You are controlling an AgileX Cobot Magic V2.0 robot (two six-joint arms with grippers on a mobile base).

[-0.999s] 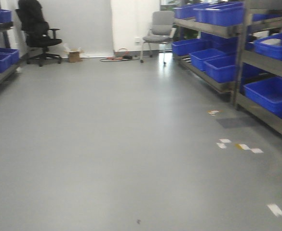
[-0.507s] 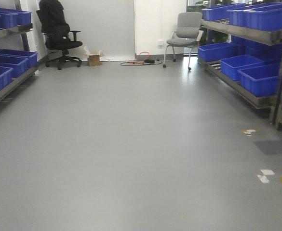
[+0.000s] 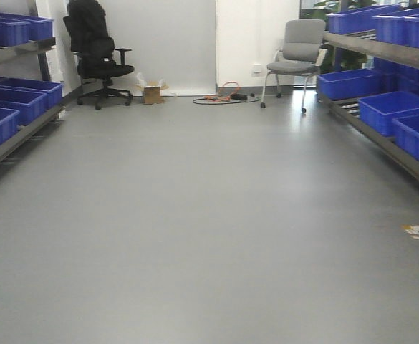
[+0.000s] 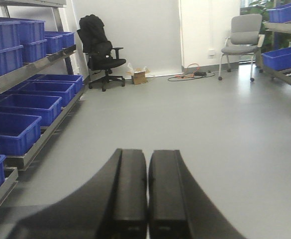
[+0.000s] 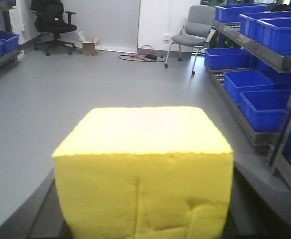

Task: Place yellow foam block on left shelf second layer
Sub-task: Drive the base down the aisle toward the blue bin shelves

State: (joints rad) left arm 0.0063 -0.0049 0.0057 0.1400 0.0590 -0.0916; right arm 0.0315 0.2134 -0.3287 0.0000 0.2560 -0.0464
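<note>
The yellow foam block [image 5: 143, 169] fills the lower middle of the right wrist view. My right gripper [image 5: 143, 211] is shut on it, with dark fingers [image 5: 41, 214] showing at both sides of the block. My left gripper [image 4: 147, 155] is shut and empty above the grey floor. The left shelf [image 4: 41, 62] holds blue bins [image 4: 16, 132] on several layers at the left of the left wrist view. It also shows at the left edge of the front view [image 3: 19, 140]. Neither gripper appears in the front view.
A black office chair [image 3: 98, 57], a small cardboard box [image 3: 152, 93], floor cables [image 3: 227, 97] and a grey chair [image 3: 299, 54] stand by the far wall. The right shelf [image 3: 381, 140] carries blue bins [image 3: 392, 111]. Tape scraps [image 3: 417, 230] lie on the floor.
The front view has swung left: the chairs and the right shelf slid rightward in the picture, and more of the left shelf has come into view.
</note>
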